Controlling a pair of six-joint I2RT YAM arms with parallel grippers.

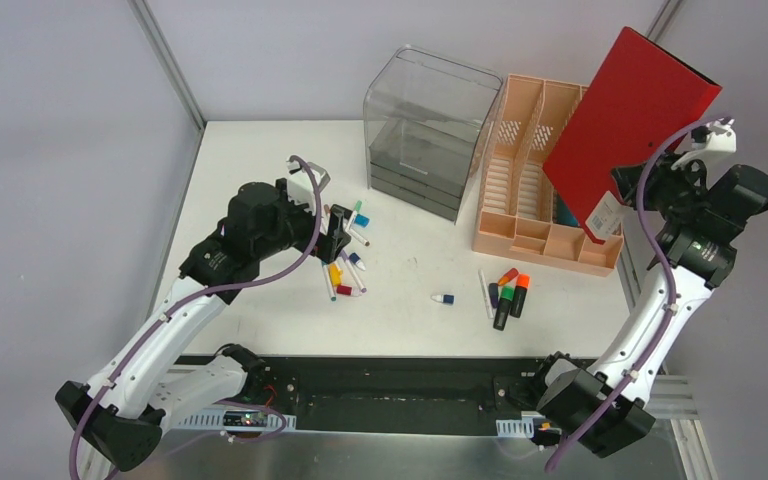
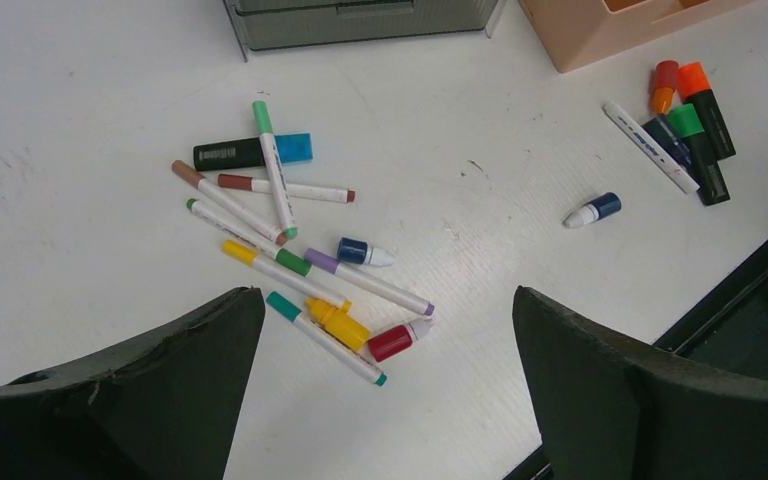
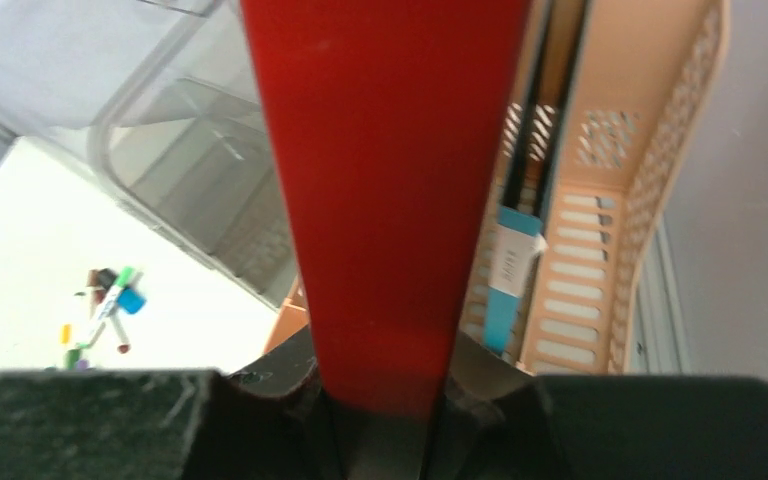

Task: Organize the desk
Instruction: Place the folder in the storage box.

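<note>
1. The right gripper (image 3: 385, 405) had its jaws clamped on the lower edge of the red folder (image 1: 628, 110), which was held tilted above the right end of the peach organizer (image 1: 492, 185).
2. The step in hand appeared to be filing the folder. It likely needed turning upright and lining up with a long slot before being lowered.
3. A slanted corner could have snagged a divider or shoved the organizer.
4. The left gripper (image 1: 337, 228), jaws wide apart and empty, hovered over the scattered markers (image 2: 290, 250) left of the organizer.
5. The table (image 1: 410, 310) lay under the organizer, white and cluttered.
</note>
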